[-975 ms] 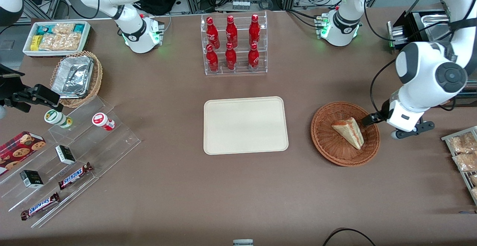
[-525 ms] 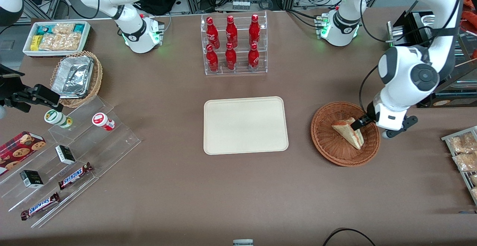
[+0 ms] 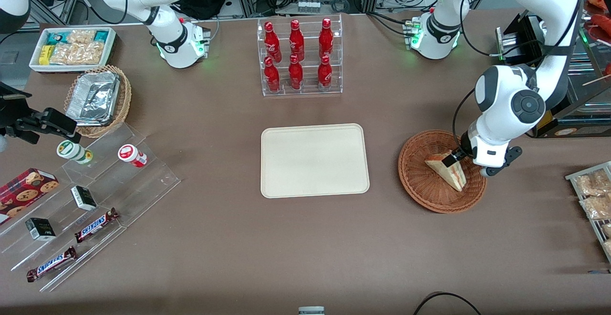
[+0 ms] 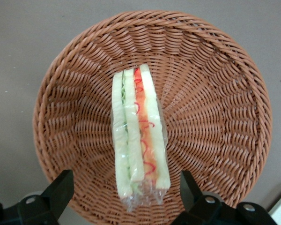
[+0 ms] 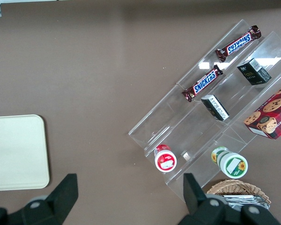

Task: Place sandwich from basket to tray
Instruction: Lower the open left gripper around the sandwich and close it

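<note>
**Inspector:** Report the position of the sandwich.

**Assessor:** The sandwich [image 3: 447, 170] lies inside the basket [image 3: 420, 186], a round reddish-brown wicker bowl resting on the bench [image 3: 305, 248] toward the working arm's end. The wedge stands on edge in clear wrap; the wrist camera shows its cut face [image 4: 138, 136] with green filling along one seam and red-orange along the other.

**Inspector:** And the gripper?

**Assessor:** The gripper [image 3: 452, 158] hangs over the basket, directly above the end of the sandwich that points away from the front camera. Its fingers [image 4: 61, 187] are spread wide, one on either side of the wedge, and neither touches the bread. Nothing is held.

**Inspector:** Condition of the tray?

**Assessor:** The tray [image 3: 315, 160], cream-beige with rounded corners, sits flat near the middle of the bench, well apart from the basket. Nothing lies on it.

**Inspector:** Other items noted?

**Assessor:** A clear rack of red bottles [image 3: 298, 57] stands farther from the front camera than the tray. Toward the parked arm's end there is a tan wicker basket with a foil container [image 3: 94, 99], a white bin of snack packets [image 3: 72, 47], and a stepped acrylic stand [image 3: 90, 210] carrying two Snickers bars [image 3: 95, 224], small dark boxes and two jars.
</note>
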You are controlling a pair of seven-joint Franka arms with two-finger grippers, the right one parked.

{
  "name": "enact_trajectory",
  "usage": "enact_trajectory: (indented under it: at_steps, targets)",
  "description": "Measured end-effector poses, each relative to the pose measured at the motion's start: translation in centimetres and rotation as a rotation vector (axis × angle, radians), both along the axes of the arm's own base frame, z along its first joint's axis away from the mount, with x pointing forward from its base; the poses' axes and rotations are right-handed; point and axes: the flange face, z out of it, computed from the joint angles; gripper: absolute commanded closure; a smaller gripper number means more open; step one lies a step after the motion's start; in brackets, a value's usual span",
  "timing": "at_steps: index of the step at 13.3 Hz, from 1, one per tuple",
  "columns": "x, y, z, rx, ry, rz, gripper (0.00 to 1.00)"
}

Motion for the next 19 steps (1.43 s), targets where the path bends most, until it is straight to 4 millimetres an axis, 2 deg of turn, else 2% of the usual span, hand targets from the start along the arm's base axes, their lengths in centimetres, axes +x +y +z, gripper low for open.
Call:
enact_trajectory:
  at_steps: [3, 6, 7, 9, 10, 11, 15, 17, 19]
  targets:
    - [0.2, -0.1, -1.9, -0.007, -0.005, 0.004, 0.0]
    - [0.2, -0.1, -2.7, -0.009, 0.003, 0.006, 0.0]
    - [0.2, -0.1, -2.9, -0.01, 0.003, 0.007, 0.12]
    - [0.2, -0.2, -3.1, -0.011, 0.002, 0.016, 0.65]
    - [0.2, -0.3, -3.2, -0.011, 0.002, 0.024, 0.84]
    - [0.2, -0.4, -3.3, -0.011, 0.003, 0.027, 0.88]
    - [0.8, -1.2, -2.4, -0.014, -0.017, 0.017, 0.9]
    - [1.4, -2.1, 0.3, -0.005, 0.006, 0.0, 0.9]
    - [2.0, -3.5, 5.5, 0.013, 0.062, -0.028, 0.9]
